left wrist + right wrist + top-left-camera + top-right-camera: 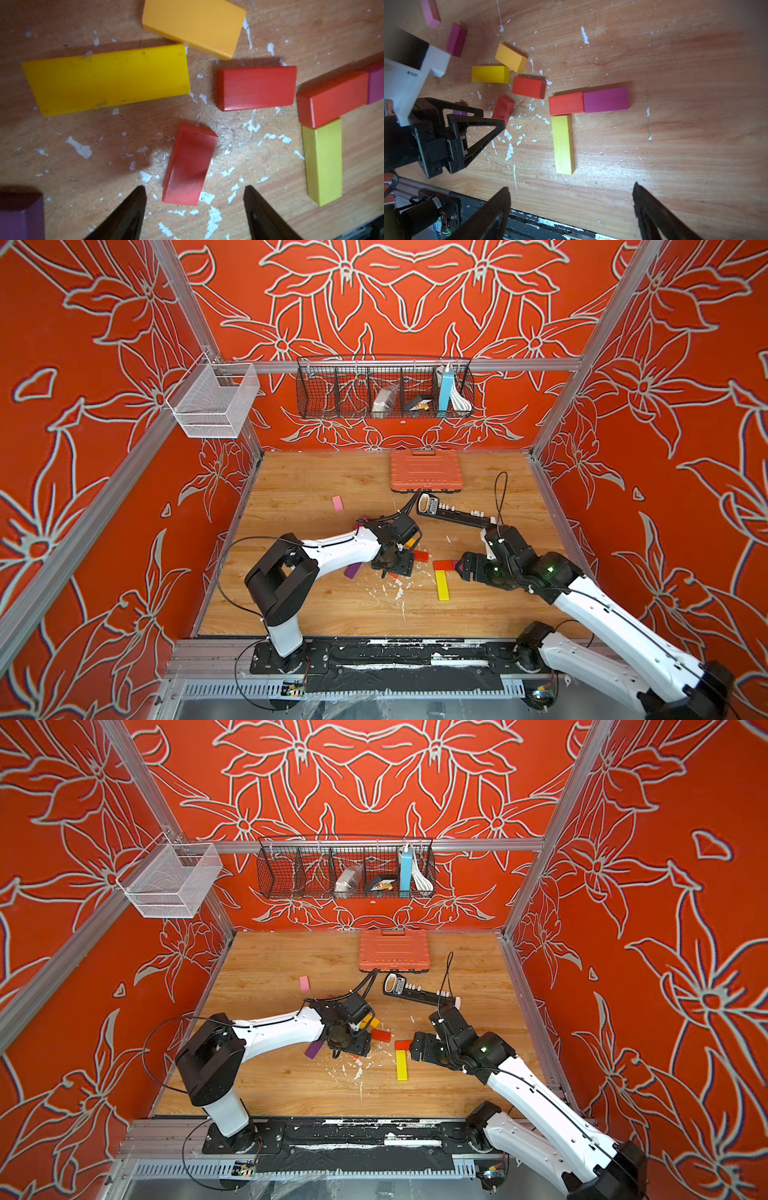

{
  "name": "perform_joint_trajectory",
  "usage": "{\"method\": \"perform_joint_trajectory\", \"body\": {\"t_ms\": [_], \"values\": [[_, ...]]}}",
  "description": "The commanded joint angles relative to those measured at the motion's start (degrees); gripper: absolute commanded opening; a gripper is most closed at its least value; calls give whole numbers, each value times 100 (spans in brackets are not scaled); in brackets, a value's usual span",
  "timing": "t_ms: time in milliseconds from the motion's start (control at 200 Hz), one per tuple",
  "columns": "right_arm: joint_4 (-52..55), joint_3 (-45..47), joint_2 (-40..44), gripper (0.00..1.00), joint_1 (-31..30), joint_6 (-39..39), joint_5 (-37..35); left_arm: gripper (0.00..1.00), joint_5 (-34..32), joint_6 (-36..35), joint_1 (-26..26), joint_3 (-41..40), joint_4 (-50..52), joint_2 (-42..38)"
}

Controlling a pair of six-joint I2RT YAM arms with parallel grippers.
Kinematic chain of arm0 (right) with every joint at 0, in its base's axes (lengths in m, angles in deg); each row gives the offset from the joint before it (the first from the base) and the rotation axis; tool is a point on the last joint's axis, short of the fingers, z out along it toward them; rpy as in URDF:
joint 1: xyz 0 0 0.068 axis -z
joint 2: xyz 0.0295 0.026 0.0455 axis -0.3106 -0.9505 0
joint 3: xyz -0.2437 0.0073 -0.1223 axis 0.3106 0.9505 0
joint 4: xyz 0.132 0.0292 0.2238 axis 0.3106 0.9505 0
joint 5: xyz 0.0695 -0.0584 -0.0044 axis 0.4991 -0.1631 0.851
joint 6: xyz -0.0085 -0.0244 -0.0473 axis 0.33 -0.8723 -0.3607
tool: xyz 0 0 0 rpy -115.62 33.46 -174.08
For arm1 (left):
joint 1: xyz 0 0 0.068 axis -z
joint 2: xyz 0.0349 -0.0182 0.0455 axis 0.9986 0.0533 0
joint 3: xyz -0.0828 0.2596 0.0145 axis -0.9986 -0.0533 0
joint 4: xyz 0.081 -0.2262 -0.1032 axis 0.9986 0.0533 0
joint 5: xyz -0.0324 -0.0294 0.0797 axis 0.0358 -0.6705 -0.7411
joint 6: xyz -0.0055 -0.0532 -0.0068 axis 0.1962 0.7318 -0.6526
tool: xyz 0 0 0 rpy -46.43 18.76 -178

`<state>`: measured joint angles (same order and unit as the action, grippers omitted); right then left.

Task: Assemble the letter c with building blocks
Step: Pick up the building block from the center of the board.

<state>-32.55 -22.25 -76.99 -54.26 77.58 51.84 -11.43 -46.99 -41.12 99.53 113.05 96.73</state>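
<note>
The left gripper [194,186] hangs low over a small red block [190,164] on the wooden table [270,166]. Its fingers stand apart on either side of the block's near end, not touching it, and the block's long axis runs away from the gripper, slightly skewed. Close beyond lie a second red block [256,88], a broad yellow block [106,80] and an orange block [194,27]. Nearby, an orange-red block [566,103] and a magenta block [606,99] sit end to end, with a long yellow block [563,144] butted square against the orange-red one, pointing toward the robot's base. The right gripper [571,186] hovers there, fingers wide, empty.
</note>
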Motion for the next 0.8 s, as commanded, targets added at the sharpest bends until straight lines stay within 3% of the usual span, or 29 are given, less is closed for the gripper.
{"method": "perform_joint_trajectory", "body": {"t_ms": [0,796], "values": [[134,94,75,94,53,70,22,73,-186,32,82,123,139,190],[257,77,161,98,159,116,-57,38,-540,-3,243,97,148,515]]}}
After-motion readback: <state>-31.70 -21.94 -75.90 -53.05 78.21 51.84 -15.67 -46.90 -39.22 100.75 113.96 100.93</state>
